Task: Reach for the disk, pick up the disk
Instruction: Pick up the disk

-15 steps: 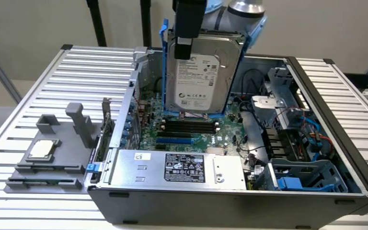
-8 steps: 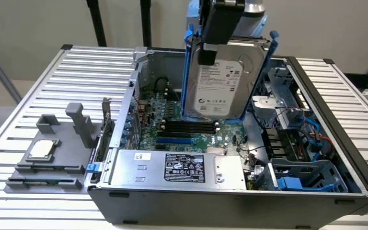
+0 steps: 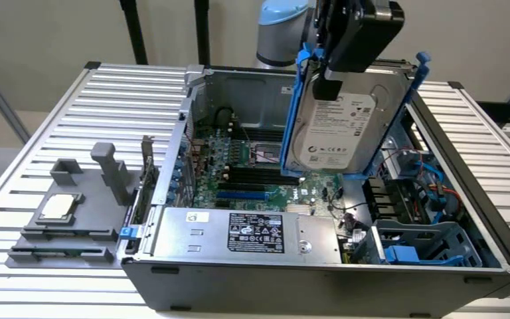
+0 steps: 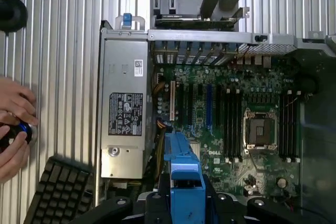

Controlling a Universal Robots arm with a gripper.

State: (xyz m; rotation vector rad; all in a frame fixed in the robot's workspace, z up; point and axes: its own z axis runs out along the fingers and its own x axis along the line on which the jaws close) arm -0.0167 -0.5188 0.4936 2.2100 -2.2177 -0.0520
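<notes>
While aloft, disk (image 3: pixel 337 126) label outward

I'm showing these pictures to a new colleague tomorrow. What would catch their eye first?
First, the disk in its blue carrier, hanging upright above the open computer case, gripped at its top by the end effector. Then the green motherboard inside the case, and the silver power supply along its near wall.

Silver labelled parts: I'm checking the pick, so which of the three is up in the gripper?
The disk, white-labelled in its blue carrier, hangs upright from the gripper above the open case. The black-labelled silver box sits inside the case; the small chip lies outside.
</notes>
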